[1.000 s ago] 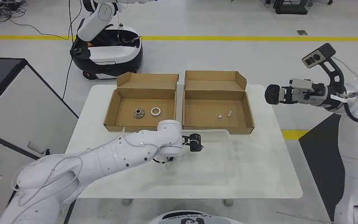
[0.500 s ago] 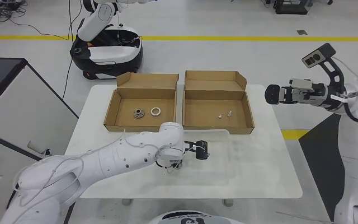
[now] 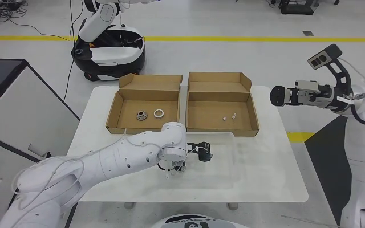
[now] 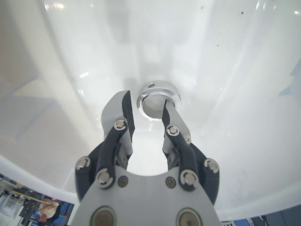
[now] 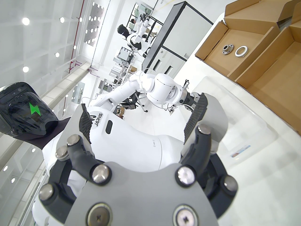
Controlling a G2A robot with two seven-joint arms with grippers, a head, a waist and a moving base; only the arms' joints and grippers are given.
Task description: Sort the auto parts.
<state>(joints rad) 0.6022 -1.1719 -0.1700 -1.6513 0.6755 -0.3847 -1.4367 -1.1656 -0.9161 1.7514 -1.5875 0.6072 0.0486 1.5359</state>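
You're in a robotics lab or factory-style hall: polished grey floor (image 3: 239, 17) with a yellow line (image 3: 228, 39), another white robot (image 3: 111, 54) beyond the table (image 3: 268, 176) far edge, ceiling lights (image 5: 25, 21), probably workstations (image 5: 122, 57) behind.

The ring (image 4: 164, 89) is polished metal, bright and smooth. The tray (image 4: 70, 36) is glossy white plastic. The left claw (image 4: 145, 98) has metal fingers with black ribbed pads (image 4: 128, 112). The boxes (image 3: 149, 91) are matt brown cardboard. The table (image 3: 274, 171) is smooth white.
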